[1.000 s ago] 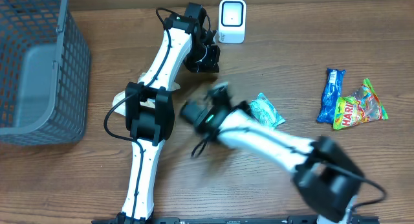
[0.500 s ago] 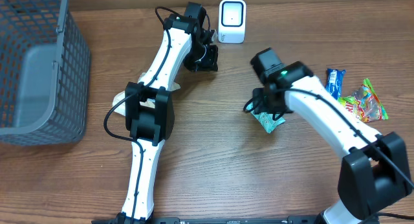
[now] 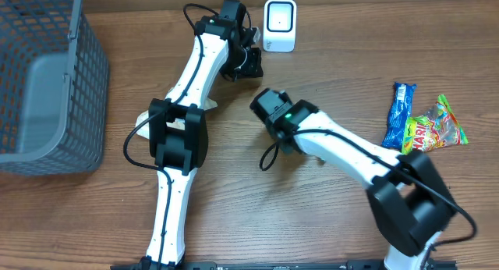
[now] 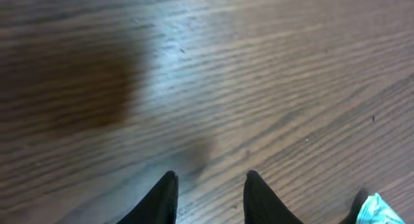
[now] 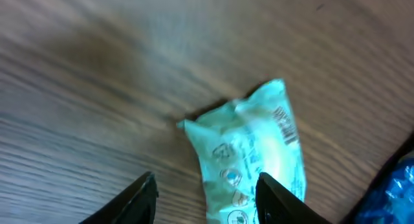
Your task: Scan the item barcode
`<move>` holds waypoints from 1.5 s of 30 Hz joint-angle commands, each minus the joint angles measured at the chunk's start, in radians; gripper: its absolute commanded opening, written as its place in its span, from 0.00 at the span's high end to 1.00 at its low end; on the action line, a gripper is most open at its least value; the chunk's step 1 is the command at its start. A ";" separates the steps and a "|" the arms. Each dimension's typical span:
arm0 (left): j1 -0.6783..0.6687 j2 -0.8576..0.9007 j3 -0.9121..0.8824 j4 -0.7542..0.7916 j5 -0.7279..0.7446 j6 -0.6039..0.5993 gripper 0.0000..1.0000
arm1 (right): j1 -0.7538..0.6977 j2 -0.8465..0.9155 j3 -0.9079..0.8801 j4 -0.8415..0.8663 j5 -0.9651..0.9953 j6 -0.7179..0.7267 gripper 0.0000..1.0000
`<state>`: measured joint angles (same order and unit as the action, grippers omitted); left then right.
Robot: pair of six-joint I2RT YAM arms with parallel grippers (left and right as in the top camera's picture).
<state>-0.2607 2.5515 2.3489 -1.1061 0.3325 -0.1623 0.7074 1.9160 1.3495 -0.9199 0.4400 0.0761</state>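
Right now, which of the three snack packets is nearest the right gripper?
The pale teal packet, lying flat just ahead of the right gripper, barcode up; the blue packet and Haribo bag sit together farther right.

Brown wood grain on the desk (image 3: 93, 215). Grey mesh basket (image 3: 86, 59) at the left edge. White scanner (image 3: 279, 24) at the far edge. Mint-green packet (image 5: 252, 159) with black barcode stripes. Blue wrapper (image 3: 399, 114) beside a green, red and yellow candy bag (image 3: 433, 127) near the right edge.

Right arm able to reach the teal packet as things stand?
Likely yes. In the right wrist view the teal packet lies on the table just ahead of the right gripper, partly between its open jaws, with nothing over it.
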 commanded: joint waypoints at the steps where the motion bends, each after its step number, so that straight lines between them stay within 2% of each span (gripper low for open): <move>1: 0.043 0.005 0.007 0.011 -0.006 -0.049 0.73 | 0.007 0.053 -0.008 -0.034 0.095 -0.025 0.49; 9: 0.060 0.005 0.007 0.011 0.000 -0.055 0.75 | 0.006 0.105 -0.008 -0.069 0.113 -0.025 0.41; 20: 0.060 0.006 0.007 0.006 -0.001 -0.054 0.75 | -0.013 0.164 -0.008 -0.055 0.177 -0.025 0.41; 24: 0.060 0.006 0.007 0.006 -0.003 -0.051 0.75 | -0.031 0.164 -0.008 -0.055 0.177 -0.024 0.54; 27: 0.060 0.006 0.007 0.006 -0.003 -0.051 0.75 | -0.048 0.164 -0.008 -0.050 0.176 -0.024 0.72; 31: 0.060 0.006 0.007 0.006 -0.012 -0.051 0.73 | -0.072 0.164 -0.008 -0.050 0.169 -0.024 0.81; 34: 0.060 0.006 0.007 0.006 -0.031 -0.051 0.62 | -0.077 0.164 -0.008 -0.042 0.148 -0.024 0.89; 35: 0.060 0.006 0.007 0.006 -0.034 -0.051 0.56 | -0.077 0.164 -0.008 -0.038 0.142 -0.024 0.96; 38: 0.060 0.006 0.007 0.003 -0.038 -0.051 0.45 | -0.077 0.161 0.005 -0.040 0.128 0.045 0.96; 41: 0.060 0.006 0.007 0.003 -0.046 -0.051 0.36 | -0.090 0.150 0.058 -0.066 0.013 0.052 0.96; 43: 0.060 0.006 0.007 0.003 -0.052 -0.051 0.15 | -0.109 0.132 0.112 -0.086 -0.080 0.051 0.96; 45: 0.060 0.006 0.007 0.003 -0.052 -0.051 0.00 | -0.133 0.111 0.171 -0.111 -0.175 0.051 0.96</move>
<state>-0.1963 2.5515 2.3489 -1.1023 0.2970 -0.2127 0.6075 2.0563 1.4277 -1.0294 0.4877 0.1017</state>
